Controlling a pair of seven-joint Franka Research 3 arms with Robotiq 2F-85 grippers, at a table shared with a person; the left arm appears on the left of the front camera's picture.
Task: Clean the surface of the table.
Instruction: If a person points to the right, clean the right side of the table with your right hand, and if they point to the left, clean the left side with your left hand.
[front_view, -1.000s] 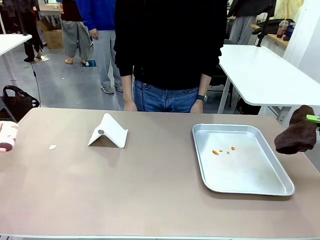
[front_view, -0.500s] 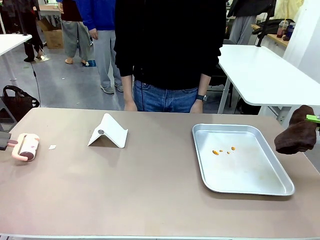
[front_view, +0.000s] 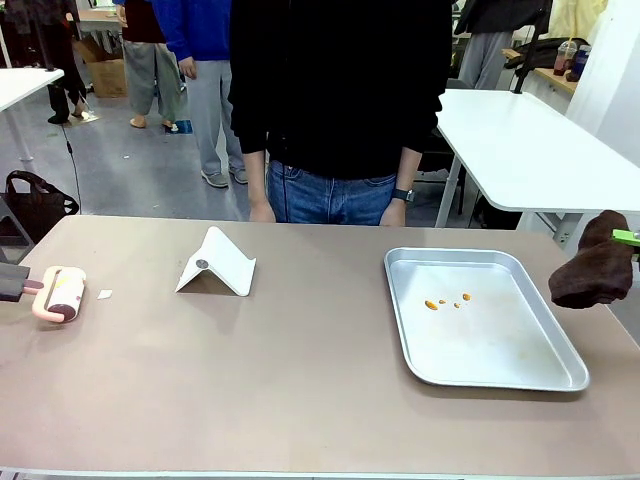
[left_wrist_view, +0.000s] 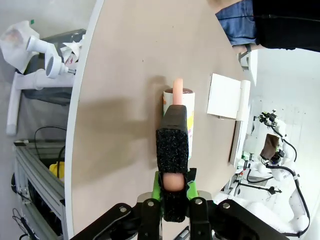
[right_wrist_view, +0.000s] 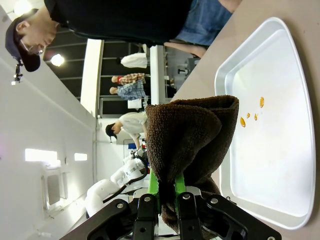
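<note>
And the left gripper (left_wrist_view: 173, 187) is down low at the left edge of the table (front_view: 300, 380), jaws pinched tight on the handle of the lint roller (front_view: 60, 293), green pads (left_wrist_view: 156, 189) pressing it from both sides, fingers pointing in across the top from that edge. Over on the other side, the right gripper (right_wrist_view: 166, 187) hangs just off the right edge, raised above the top, jaws clamped together on a fold of brown cloth (front_view: 592, 270) that bunches up over the fingertips; in the front view a sliver of green pokes out beside the cloth. The two grippers sit well apart, at opposite ends of the table.
</note>
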